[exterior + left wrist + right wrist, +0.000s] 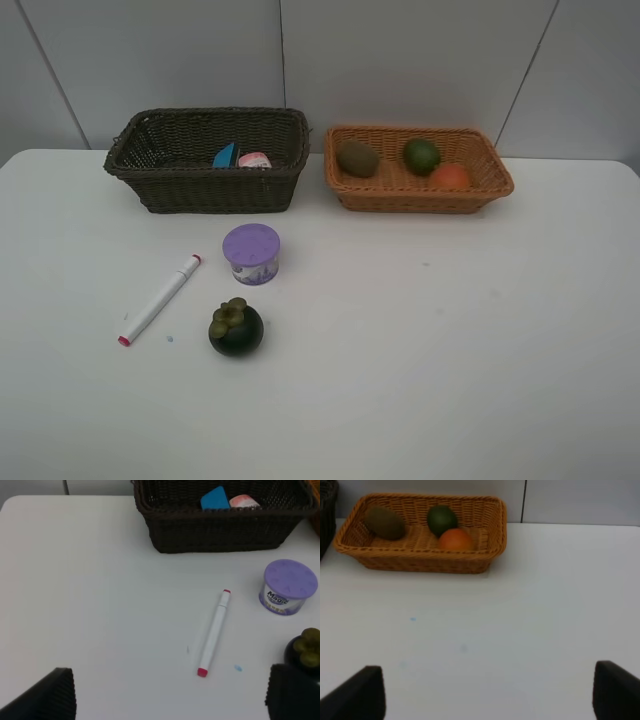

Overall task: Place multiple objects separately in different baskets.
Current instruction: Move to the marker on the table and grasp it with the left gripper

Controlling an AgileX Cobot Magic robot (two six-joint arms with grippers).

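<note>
Exterior high view: here you can see a sorting by kind. The dark brown basket holds the blue flat block and the pink bottle. The light tan basket holds the kiwi, the lime and the orange-red fruit. Three items lie loose on the table: the white marker, the purple-lidded tub upright just beside its tip, and the mangosteen near both. Neither arm shows here.

Left wrist view: your left gripper hangs above the table with its jaws spread wide, nothing between them and nothing touched. The marker lies ahead of it, with the tub and mangosteen off to one side, so I judge those are its to fetch.

Right wrist view: your right gripper is likewise spread wide and empty, over bare table and well apart from the tan basket and its three fruits. By the pattern, the mangosteen probably belongs there.
</note>
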